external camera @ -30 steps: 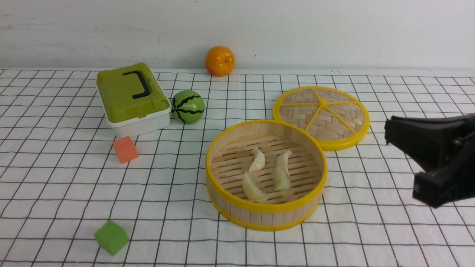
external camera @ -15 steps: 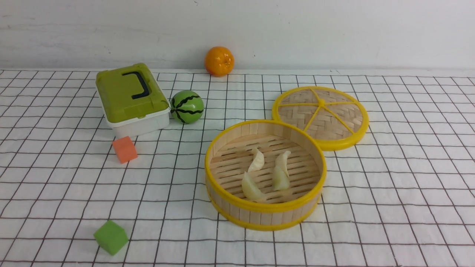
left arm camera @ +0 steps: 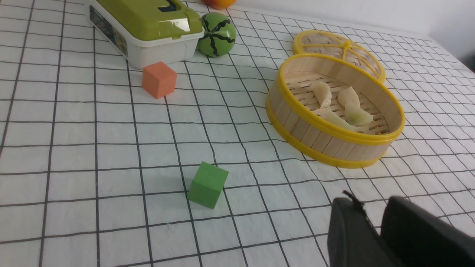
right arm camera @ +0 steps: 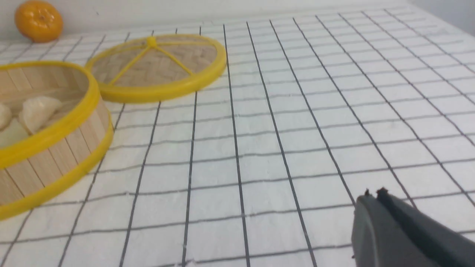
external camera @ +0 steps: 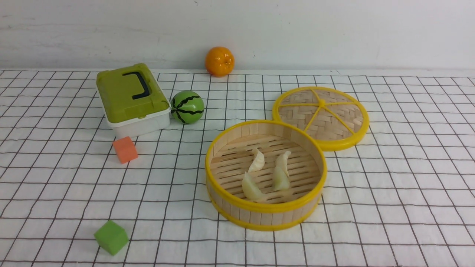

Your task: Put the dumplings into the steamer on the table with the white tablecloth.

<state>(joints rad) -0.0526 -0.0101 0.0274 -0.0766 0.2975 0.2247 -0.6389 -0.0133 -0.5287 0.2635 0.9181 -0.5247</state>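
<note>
The steamer (external camera: 259, 217), a round bamboo basket with yellow rims, stands right of centre on the white tablecloth (external camera: 389, 193). Several cream dumplings (external camera: 256, 160) lie on its slatted floor. Neither gripper shows in the front view. In the left wrist view my left gripper (left arm camera: 371, 202) hangs over bare cloth, on the near side of the steamer (left arm camera: 315, 137); it is open by a narrow gap with nothing in it. In the right wrist view my right gripper (right arm camera: 374, 193) is shut and empty over bare cloth, well to the right of the steamer (right arm camera: 55, 152).
A flat woven lid (external camera: 321, 116) with yellow spokes lies touching the steamer's far right. A green-lidded box (external camera: 130, 96), a toy watermelon (external camera: 187, 106), an orange cube (external camera: 125, 149) and a green cube (external camera: 111, 237) sit on the left. An orange (external camera: 219, 60) rests by the back wall.
One second ago my right arm showed at the front view's right edge; it has since pulled back out of that view. The steamer and dumplings have not moved.
</note>
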